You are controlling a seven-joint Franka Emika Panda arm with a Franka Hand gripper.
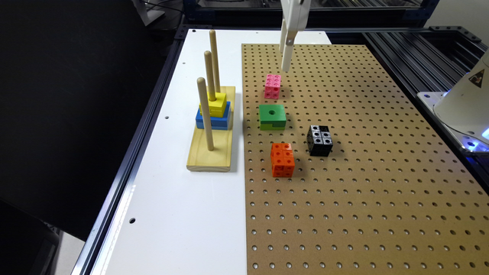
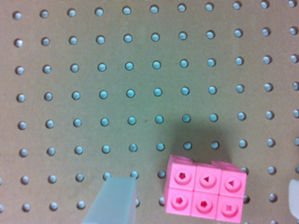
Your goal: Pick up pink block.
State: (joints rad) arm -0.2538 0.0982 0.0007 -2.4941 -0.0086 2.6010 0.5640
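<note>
The pink block point(image 1: 272, 86) rests on the brown pegboard point(image 1: 363, 172), at the far end of a loose group of blocks. In the wrist view the pink block point(image 2: 204, 192) shows a top face of six round studs in two rows of three, flat on the pegboard point(image 2: 117, 84).

The gripper point(image 1: 285, 61) hangs above the board, just beyond the pink block and slightly toward the exterior view's right, clear of it. In the wrist view one pale finger point(image 2: 112, 201) stands beside the block with bare board between them, and a sliver of a second finger point(image 2: 294, 192) shows at the frame edge on the block's other side. The jaws are spread wide and hold nothing.

Nearer the camera than the pink block lies a green block point(image 1: 272, 116) with one centre hole. Nearer still sit an orange cube point(image 1: 282, 159) and, to the exterior view's right, a black cube point(image 1: 319, 140).

On the white table point(image 1: 172, 214), at the exterior view's left of the pegboard, stands a wooden base point(image 1: 210, 152) with three upright pegs. A yellow piece point(image 1: 216, 104) sits on a blue piece point(image 1: 214, 120) around the middle peg.
</note>
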